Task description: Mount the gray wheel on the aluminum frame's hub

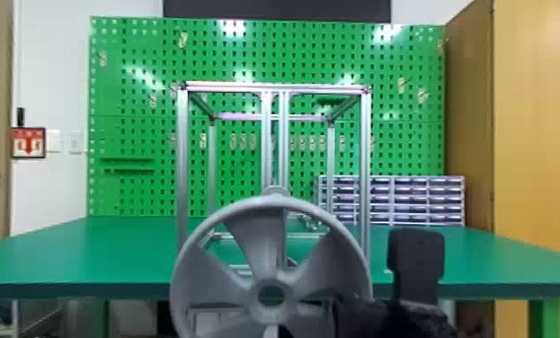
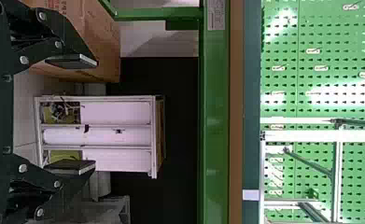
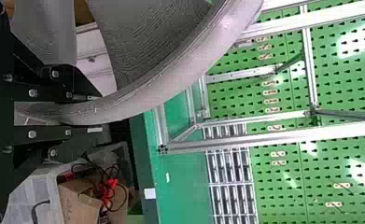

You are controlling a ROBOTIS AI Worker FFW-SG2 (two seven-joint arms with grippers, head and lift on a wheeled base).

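Observation:
The gray wheel (image 1: 265, 251) stands upright in front of the aluminum frame (image 1: 182, 157), its open center facing the head camera. My right gripper (image 1: 373, 310) is at the wheel's right side; in the right wrist view the right gripper (image 3: 84, 113) is shut on the rim of the wheel (image 3: 171, 84). Behind the wheel, a rounded gray part (image 1: 275, 191) shows at the frame's middle posts; the hub itself is mostly hidden. In the left wrist view my left gripper (image 2: 96, 114) stands open with nothing between its fingers, in front of the table edge.
The frame stands on the green table (image 1: 90, 251), whose front edge runs below it. A drawer organizer (image 1: 409, 197) sits at the back right before a green pegboard (image 1: 130, 135). Under the table are a white shelf (image 2: 96, 135) and a bin with a cardboard box (image 3: 80, 200).

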